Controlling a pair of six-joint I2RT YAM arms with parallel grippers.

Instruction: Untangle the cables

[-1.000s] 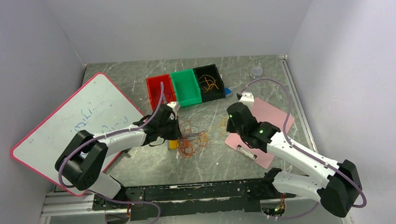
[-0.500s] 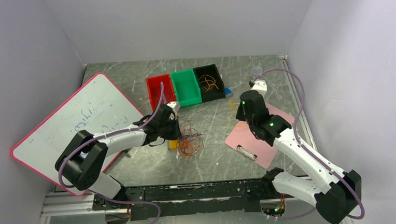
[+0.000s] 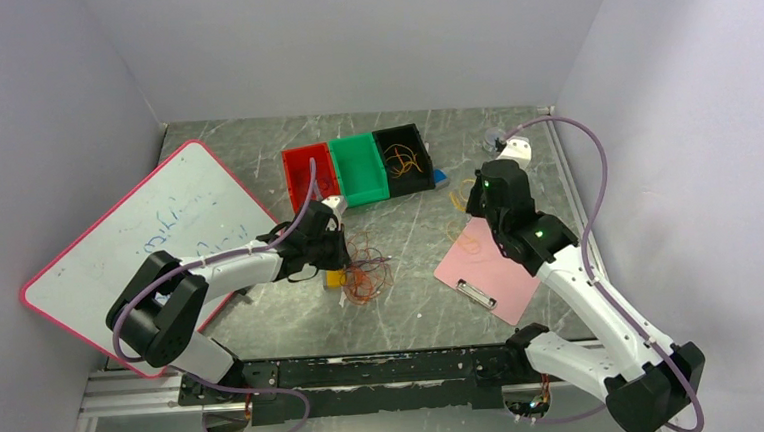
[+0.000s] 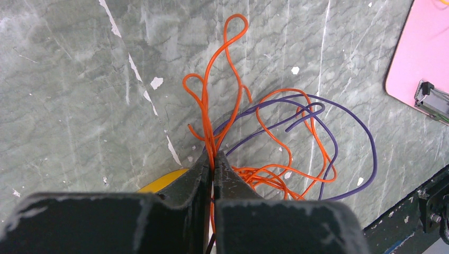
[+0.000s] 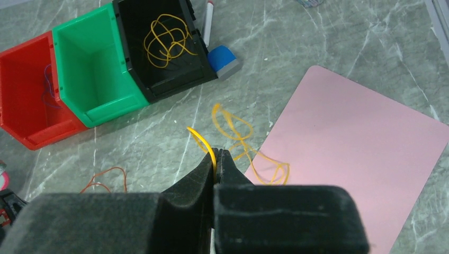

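Note:
The cables (image 3: 366, 267) lie as a tangle on the table's middle. In the left wrist view they are several orange loops (image 4: 233, 106) and a purple loop (image 4: 349, 137). My left gripper (image 4: 213, 159) is shut on a few orange strands at the tangle's left edge; it also shows in the top view (image 3: 336, 249). My right gripper (image 5: 214, 157) is shut on a yellow cable (image 5: 233, 127) that trails down onto the table and the pink clipboard's edge. It hangs over the table's far right in the top view (image 3: 479, 202), apart from the tangle.
A red bin (image 5: 47, 135), a green bin (image 5: 114, 108) and a black bin (image 5: 177, 84) holding yellow wire stand at the back. A blue eraser (image 5: 222, 58) lies beside them. A pink clipboard (image 5: 360, 137) is on the right, a whiteboard (image 3: 139, 241) on the left. A yellow block (image 4: 159, 182) lies under my left gripper.
My right arm has swung back and right, drawing the yellow cable away from the tangle. The tangle has drawn in a little. My left arm has stayed put.

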